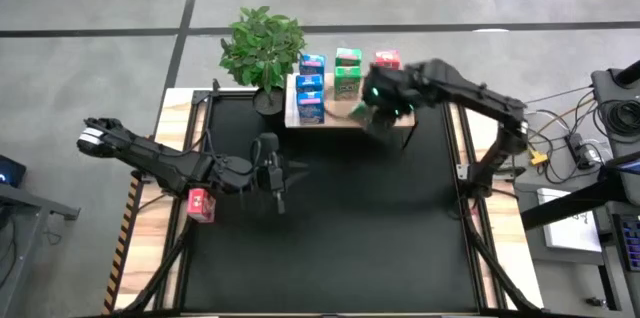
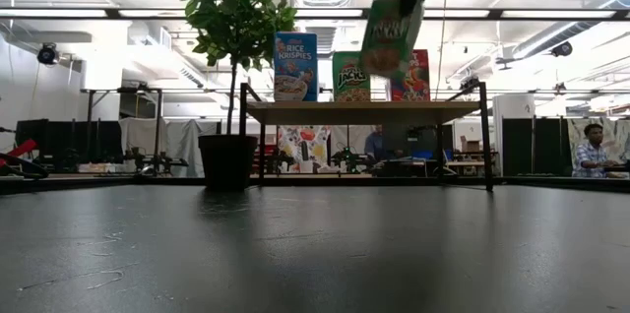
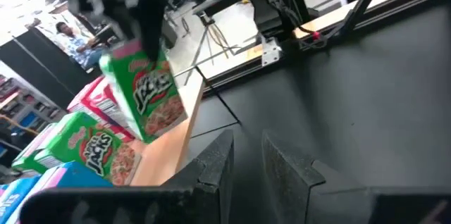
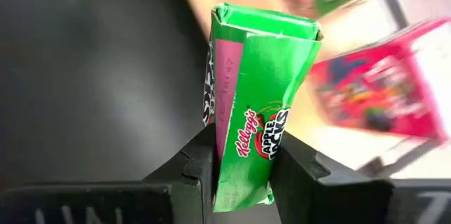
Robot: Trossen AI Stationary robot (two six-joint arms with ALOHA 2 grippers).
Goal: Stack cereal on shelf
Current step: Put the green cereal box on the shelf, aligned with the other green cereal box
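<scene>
Shelf (image 1: 345,118) stands at the table's far edge beside a potted plant (image 1: 262,48), carrying blue, green and red boxes. Right gripper (image 4: 243,175) clamps a green cereal box (image 4: 257,97) above the shelf's front. Left gripper (image 1: 270,173), empty and nearly closed, waits mid-table near a red box (image 1: 201,203).

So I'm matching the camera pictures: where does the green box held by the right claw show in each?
High: green box, at the shelf front edge.
Low, top, tilted above shelf.
Left wrist, left, over shelf.
Right wrist, centre, clamped.
Shared landmark: shelf.
</scene>
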